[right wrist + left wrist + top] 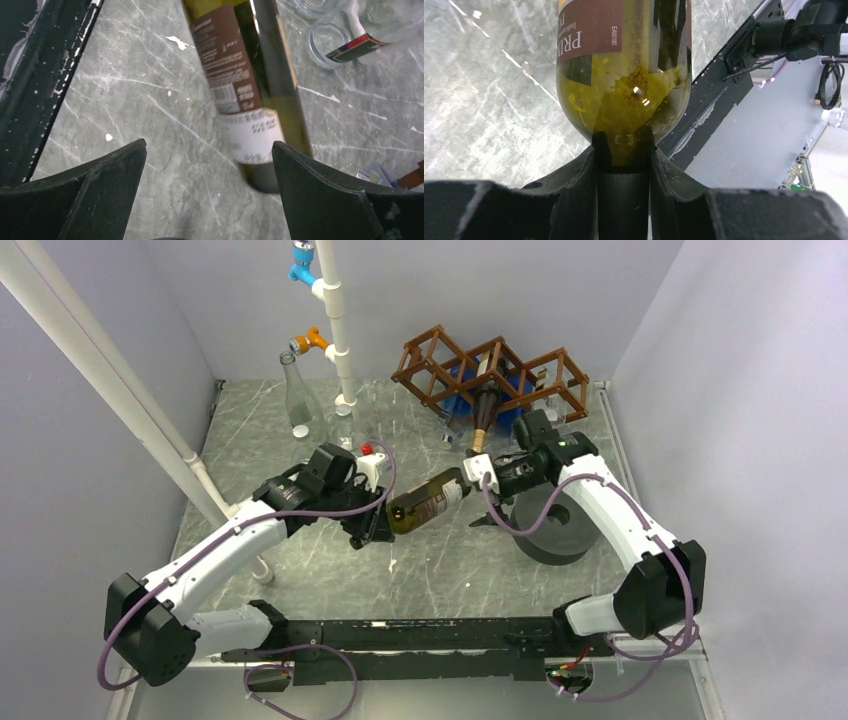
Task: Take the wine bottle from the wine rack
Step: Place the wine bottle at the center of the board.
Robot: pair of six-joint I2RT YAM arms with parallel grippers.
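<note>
A green wine bottle (pixel 428 500) with a brown label is off the wine rack and lies nearly level over the middle of the table. My left gripper (pixel 368 527) is shut on its black-capped neck. In the left wrist view the bottle's shoulder (pixel 624 75) swells just past the gripper (pixel 623 140). My right gripper (pixel 478 472) is open at the bottle's base, holding nothing. In the right wrist view the bottle (pixel 235 75) runs away from the gripper (pixel 209 145), its base close to the right finger. The brown lattice wine rack (pixel 430 352) stands at the back with a dark bottle (pixel 486 408) poking out.
A clear glass bottle (pixel 295 390) stands at the back left beside white pipes (pixel 335 320). A dark grey round block (pixel 550 532) sits under the right arm. Clear glass jars (pixel 325 44) lie near the rack. Something blue (pixel 462 400) sits under the rack. Grey walls close three sides.
</note>
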